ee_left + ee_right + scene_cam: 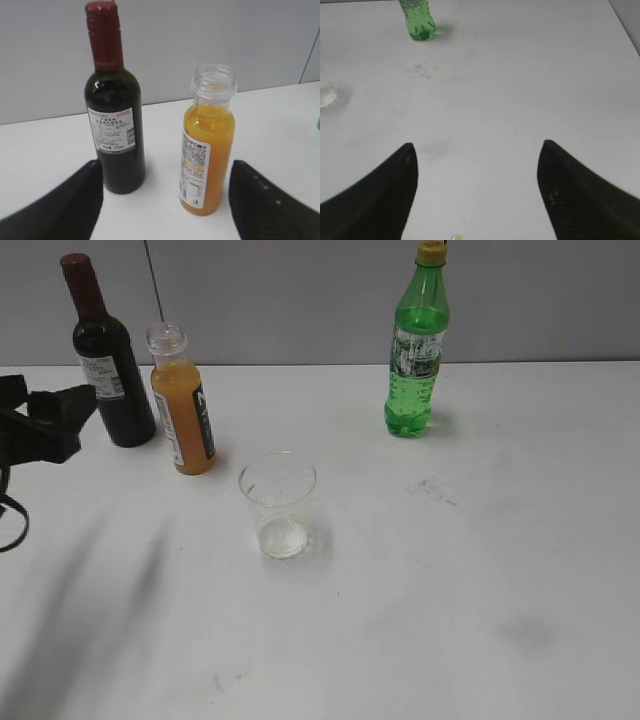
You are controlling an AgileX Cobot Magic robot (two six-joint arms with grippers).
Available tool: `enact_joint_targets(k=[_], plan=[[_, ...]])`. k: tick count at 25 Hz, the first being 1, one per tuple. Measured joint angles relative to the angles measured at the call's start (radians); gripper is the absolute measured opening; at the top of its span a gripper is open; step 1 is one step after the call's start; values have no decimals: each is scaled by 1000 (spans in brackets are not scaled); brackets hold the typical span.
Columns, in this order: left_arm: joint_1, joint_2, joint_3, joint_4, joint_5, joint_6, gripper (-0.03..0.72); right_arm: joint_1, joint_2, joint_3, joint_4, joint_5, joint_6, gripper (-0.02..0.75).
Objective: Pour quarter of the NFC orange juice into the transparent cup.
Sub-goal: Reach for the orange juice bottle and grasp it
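Orange juice bottle (183, 405) upright on the desk (470, 570), cap off, long axis vertical, just beside the wine bottle (108, 360) on its right and slightly nearer the camera. Clear cup (278, 504) also upright, near the juice bottle, forward and to its right, apparently empty but for a faint trace at the bottom. Green bottle (415, 350) well apart, far to the right of the juice bottle.

Left end effector (45, 425) just left of the wine bottle, fingers spread wide, holding nothing. Seen from the left wrist, juice bottle (207, 145) straight ahead between the fingers, toward the right finger (265, 205); wine bottle (112, 110) near the left one.

Right end effector (477, 190) wide open too, empty, over bare desk, far from the juice bottle.

Clearly the left arm's job: approach level, fingers either side of the upright body, wine bottle kept outside.
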Motion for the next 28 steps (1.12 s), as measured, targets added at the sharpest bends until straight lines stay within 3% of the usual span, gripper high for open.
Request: enact_joint_targets(k=[10,16,21,28], plan=[[3,443,-1,208,-459,-141,596,0,0,0,0,0,0,572],[57,538,1,314,-489,-154,682,0,0,0,0,0,0,572],[77,577,-59,383,-496,-154,692,0,0,0,0,0,1,572],[91,650,-164,400,-500,-154,688,0,0,0,0,0,1,572]])
